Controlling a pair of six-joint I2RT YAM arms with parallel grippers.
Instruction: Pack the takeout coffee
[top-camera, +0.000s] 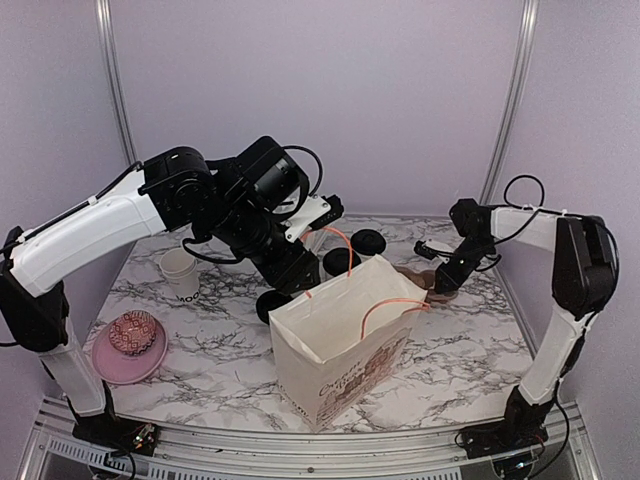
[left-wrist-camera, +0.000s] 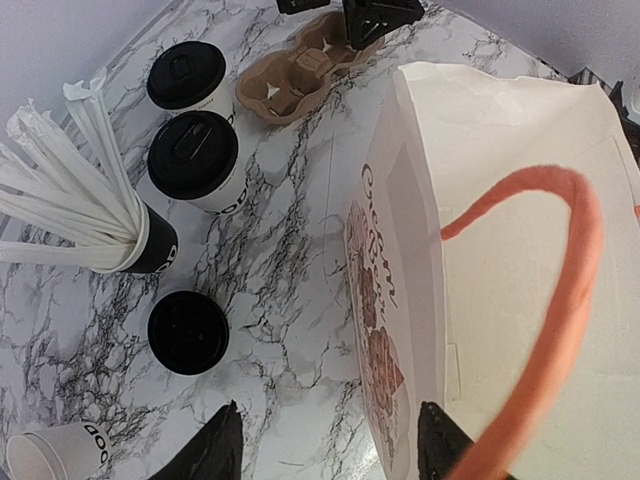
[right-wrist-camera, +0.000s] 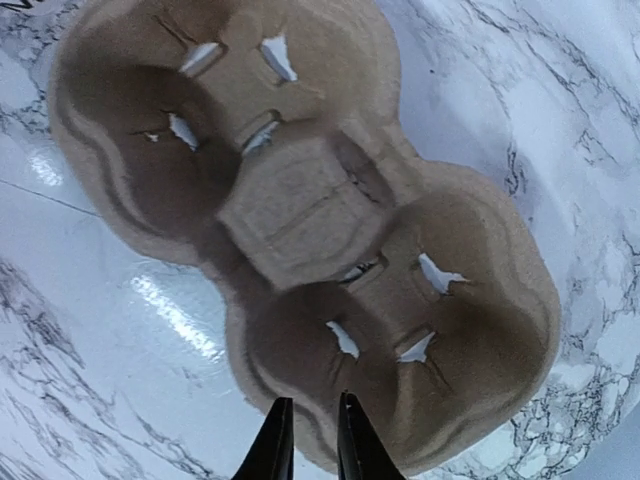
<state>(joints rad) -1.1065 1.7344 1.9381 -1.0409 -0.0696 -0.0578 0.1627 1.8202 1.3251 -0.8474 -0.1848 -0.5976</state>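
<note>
Just above cup carrier (right-wrist-camera: 300, 220) rim, right jaws (left jaws released near bag (left-wrist-camera: 500, 180)).

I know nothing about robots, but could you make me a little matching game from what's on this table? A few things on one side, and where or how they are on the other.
Things:
1. paper bag
2. cup carrier
3. straws
4. pink plate

Descriptions:
A. brown cardboard, both pockets empty
B. standing open, with orange handles
C. bundled upright in a black cup
D. near the left arm's base, with a patterned bowl on it

Pairs: 1-B, 2-A, 3-C, 4-D
</note>
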